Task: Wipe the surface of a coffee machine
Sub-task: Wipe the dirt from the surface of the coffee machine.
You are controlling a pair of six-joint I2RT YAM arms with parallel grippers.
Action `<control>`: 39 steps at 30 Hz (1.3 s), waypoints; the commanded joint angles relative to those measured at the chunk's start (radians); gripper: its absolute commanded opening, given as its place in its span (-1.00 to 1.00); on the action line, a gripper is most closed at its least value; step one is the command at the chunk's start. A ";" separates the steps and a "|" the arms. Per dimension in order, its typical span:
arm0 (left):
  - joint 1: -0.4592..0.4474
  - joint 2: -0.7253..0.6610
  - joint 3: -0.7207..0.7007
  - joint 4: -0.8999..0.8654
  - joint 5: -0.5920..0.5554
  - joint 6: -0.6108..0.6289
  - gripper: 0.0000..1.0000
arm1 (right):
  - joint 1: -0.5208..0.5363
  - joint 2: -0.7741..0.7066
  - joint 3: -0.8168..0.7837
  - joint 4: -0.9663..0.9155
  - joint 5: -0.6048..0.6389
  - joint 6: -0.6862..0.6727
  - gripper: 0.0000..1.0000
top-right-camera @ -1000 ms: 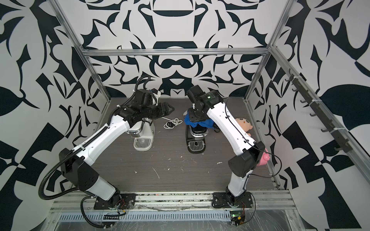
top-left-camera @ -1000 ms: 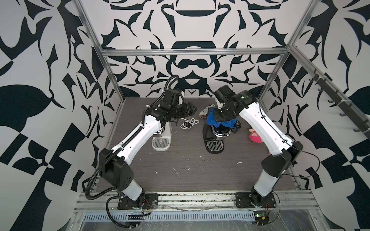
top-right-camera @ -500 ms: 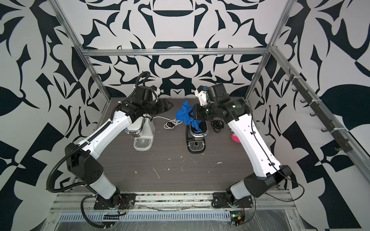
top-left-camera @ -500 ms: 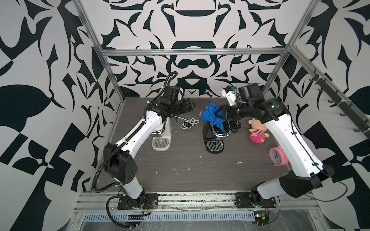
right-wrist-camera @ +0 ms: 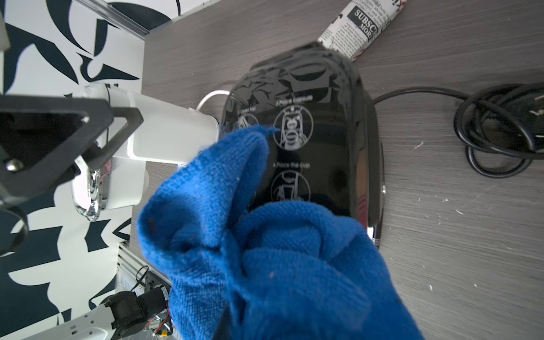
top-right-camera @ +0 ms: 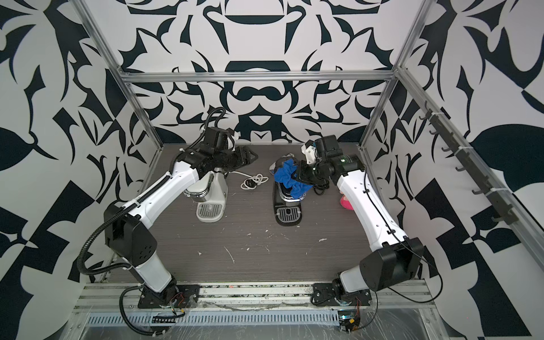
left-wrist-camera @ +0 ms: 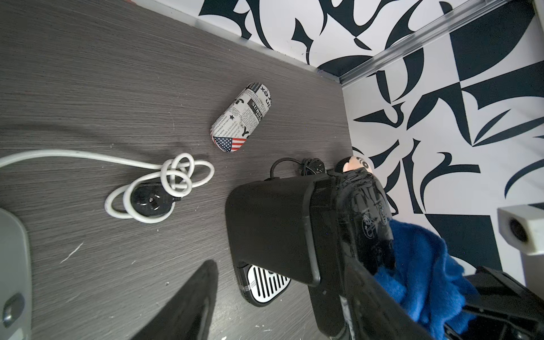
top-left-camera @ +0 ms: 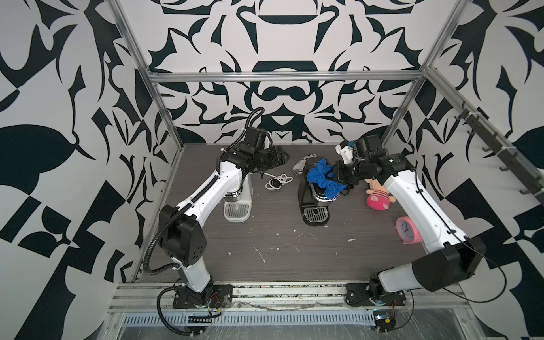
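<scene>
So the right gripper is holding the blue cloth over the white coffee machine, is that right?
Not quite, it's the wrong machine. The right gripper is holding the blue cloth over the black coffee machine, as the right wrist view shows. The white coffee machine stands apart from it, under the left arm.

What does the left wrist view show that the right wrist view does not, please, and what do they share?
Only the left wrist view shows the knotted white cable with its black plug, the slotted metal drip tray and the doll's head. Only the right wrist view clearly shows the white instruction pictograms on the machine's top and the whole coil of black cord, of which the left wrist view catches only an end. Both show the glossy black coffee machine, the blue terry cloth against its top, and the newspaper-print case.
</scene>
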 commanded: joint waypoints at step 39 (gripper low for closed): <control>-0.046 0.154 0.189 -0.019 0.062 -0.027 0.39 | 0.113 0.211 0.201 -0.120 0.214 -0.067 -1.00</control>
